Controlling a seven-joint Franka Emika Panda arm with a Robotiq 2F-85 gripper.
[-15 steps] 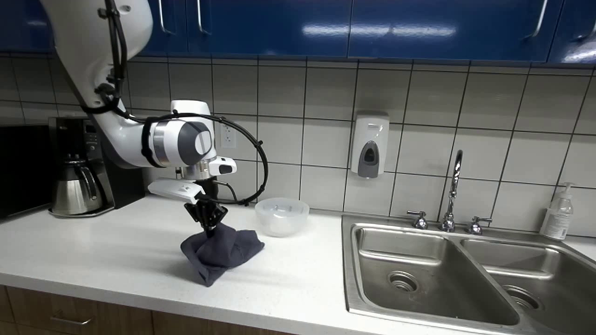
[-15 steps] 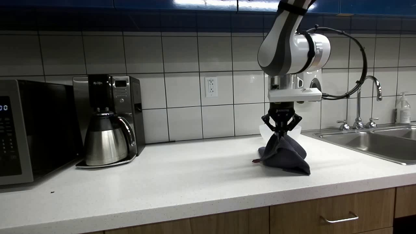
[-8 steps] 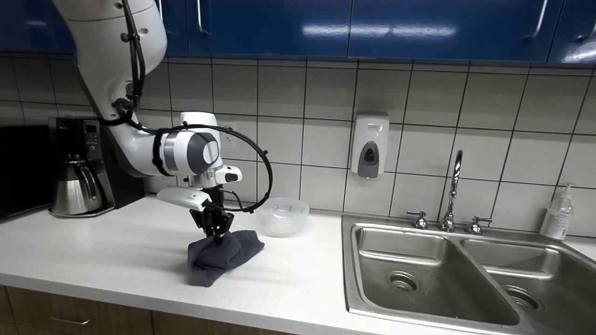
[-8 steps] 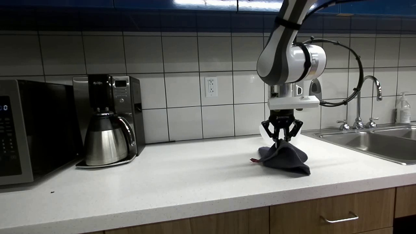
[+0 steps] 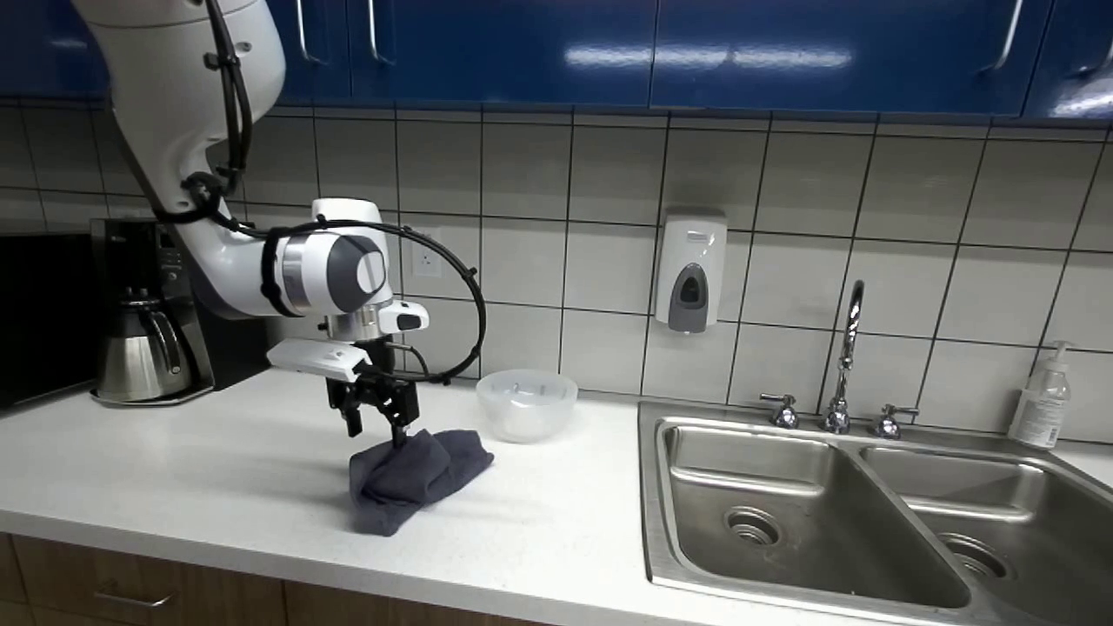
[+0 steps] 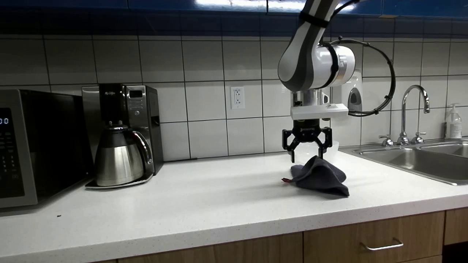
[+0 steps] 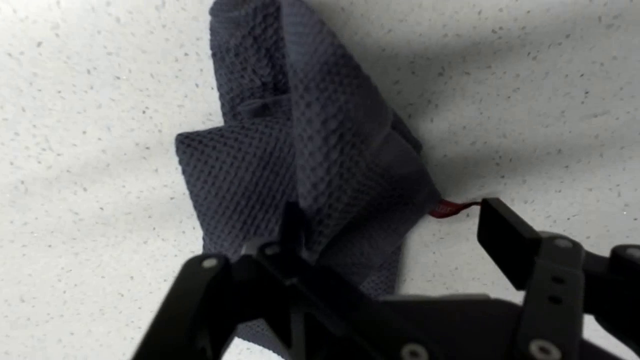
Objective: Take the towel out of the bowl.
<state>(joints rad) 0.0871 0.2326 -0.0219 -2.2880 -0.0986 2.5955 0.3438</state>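
Observation:
The dark grey towel (image 5: 422, 474) lies crumpled on the counter, outside the bowl, in both exterior views. A peaked fold of the towel (image 6: 320, 179) rises under my gripper (image 6: 306, 159), whose jaws stand wide apart with nothing gripped. In the wrist view one finger overlaps the towel (image 7: 330, 140), while the opposite finger (image 7: 507, 242) is over bare counter near the red tag (image 7: 447, 208). Whether the fingertip near the fold touches it, I cannot tell. The translucent bowl (image 5: 526, 417) sits upright behind the towel, near the tiled wall; the gripper partly covers it in an exterior view.
A steel double sink (image 5: 654, 496) with a faucet (image 5: 842, 374) is set into the counter beside the bowl. A coffee maker (image 6: 151, 128) with its carafe and a microwave (image 6: 55, 142) stand at the opposite end. Blue cabinets (image 5: 504, 52) hang above.
The gripper, closed on the towel a second ago, came down, opened and then shifted away from the sink, rising slightly. The towel's raised part has slumped lower onto the counter.

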